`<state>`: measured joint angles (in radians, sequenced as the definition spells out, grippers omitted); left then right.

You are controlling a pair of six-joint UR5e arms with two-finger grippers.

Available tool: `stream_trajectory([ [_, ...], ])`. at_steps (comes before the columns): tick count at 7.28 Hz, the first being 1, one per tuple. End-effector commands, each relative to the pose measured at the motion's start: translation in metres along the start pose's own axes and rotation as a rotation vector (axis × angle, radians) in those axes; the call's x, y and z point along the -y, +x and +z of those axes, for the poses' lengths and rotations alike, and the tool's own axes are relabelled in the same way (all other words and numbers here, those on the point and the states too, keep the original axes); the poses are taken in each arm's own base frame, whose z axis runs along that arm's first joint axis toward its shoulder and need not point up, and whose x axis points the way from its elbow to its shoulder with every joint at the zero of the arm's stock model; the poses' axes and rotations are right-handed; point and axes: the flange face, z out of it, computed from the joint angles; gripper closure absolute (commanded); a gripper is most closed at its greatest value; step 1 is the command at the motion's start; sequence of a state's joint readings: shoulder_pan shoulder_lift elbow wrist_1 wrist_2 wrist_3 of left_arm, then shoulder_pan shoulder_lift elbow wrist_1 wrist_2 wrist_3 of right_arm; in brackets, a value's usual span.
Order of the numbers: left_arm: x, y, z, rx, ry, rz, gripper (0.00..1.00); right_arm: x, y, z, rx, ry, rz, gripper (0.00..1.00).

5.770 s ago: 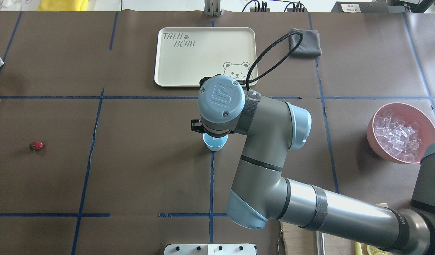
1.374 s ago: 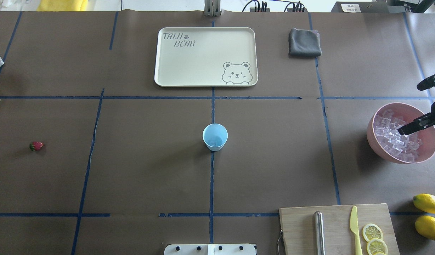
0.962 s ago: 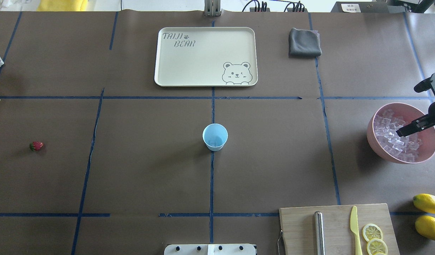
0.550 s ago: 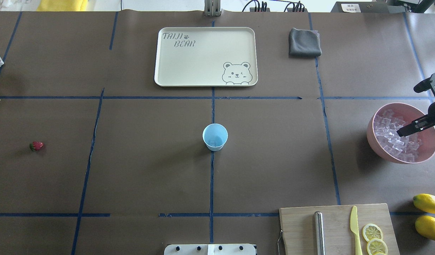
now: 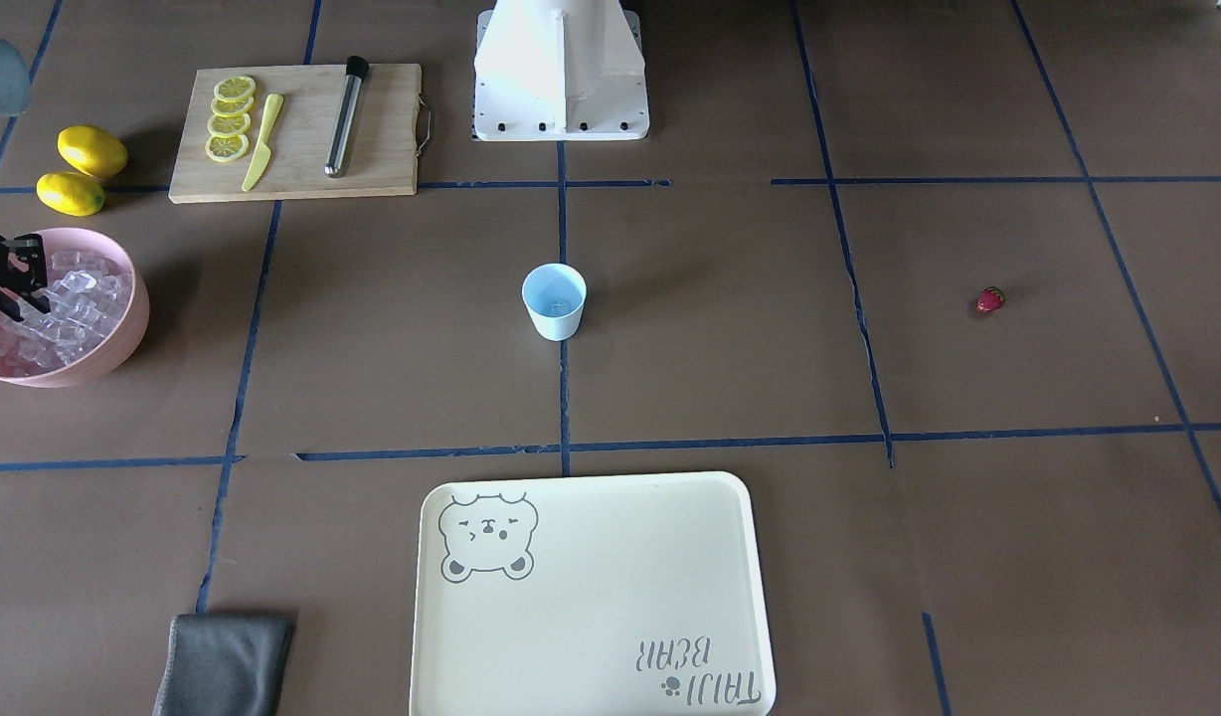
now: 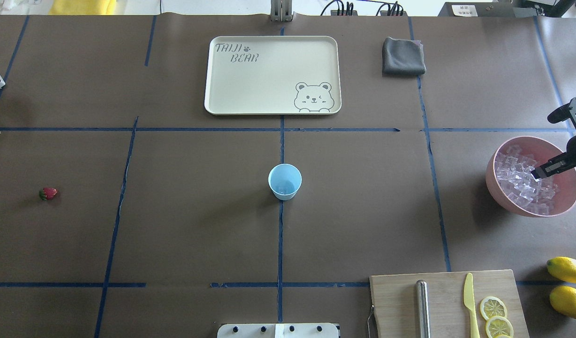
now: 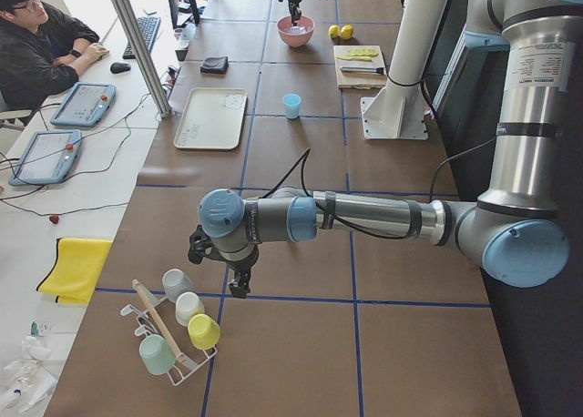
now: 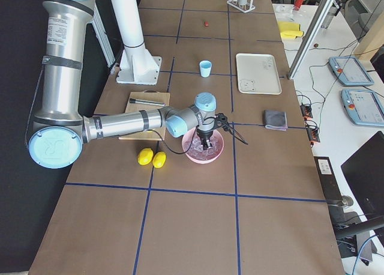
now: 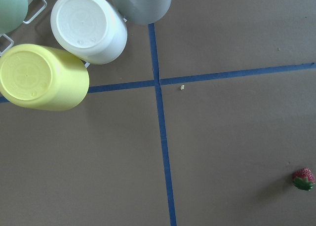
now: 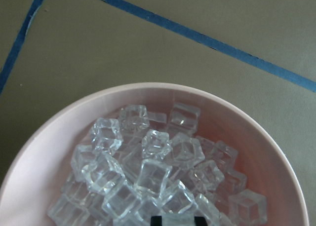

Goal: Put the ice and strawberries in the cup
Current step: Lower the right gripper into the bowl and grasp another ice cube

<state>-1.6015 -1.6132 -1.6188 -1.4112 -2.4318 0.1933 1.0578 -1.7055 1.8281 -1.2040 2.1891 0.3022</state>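
Observation:
The light blue cup (image 6: 284,181) stands upright at the table's centre, with something clear lying at its bottom. A tiny red strawberry (image 6: 48,193) lies alone far to the left; the left wrist view shows this strawberry (image 9: 303,178) at its lower right. Ice (image 6: 515,176) fills the pink bowl (image 6: 492,180) at the right. My right gripper (image 6: 536,172) reaches down into that pile. In its wrist view, the right gripper (image 10: 177,220) has its two tips a cube's width apart with ice (image 10: 153,171) between them. My left gripper (image 7: 239,285) hangs near a cup rack; whether it is open I cannot tell.
A cream tray (image 6: 222,94) and a grey cloth (image 6: 403,56) lie at the back. At the front right are a cutting board (image 6: 396,300) with a knife, lemon slices and a metal rod, and two lemons (image 6: 567,269). The rack of cups (image 9: 44,78) sits beside the left wrist. A person (image 7: 36,53) sits at the side desk.
The right arm left the cup and went to the pink bowl. Within the last second its tips drew slightly back to the right in the ice and now show clear ice at their end.

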Motion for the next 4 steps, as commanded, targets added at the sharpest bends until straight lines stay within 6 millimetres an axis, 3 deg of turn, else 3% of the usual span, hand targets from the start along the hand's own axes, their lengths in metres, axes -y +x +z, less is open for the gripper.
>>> stream_trajectory([
  [1, 0.0, 0.001, -0.001, -0.001, 0.001, 0.001, 0.0, 0.004, 0.005, -0.033, -0.006, 0.065, 0.013, 1.0],
  [3, 0.0, 0.001, -0.001, -0.001, 0.001, 0.001, 0.0, 0.013, 0.005, -0.095, -0.009, 0.188, 0.021, 1.0],
  [4, 0.0, 0.001, -0.001, -0.001, 0.001, 0.001, 0.0, 0.019, -0.002, -0.108, 0.028, 0.185, 0.03, 1.0],
])
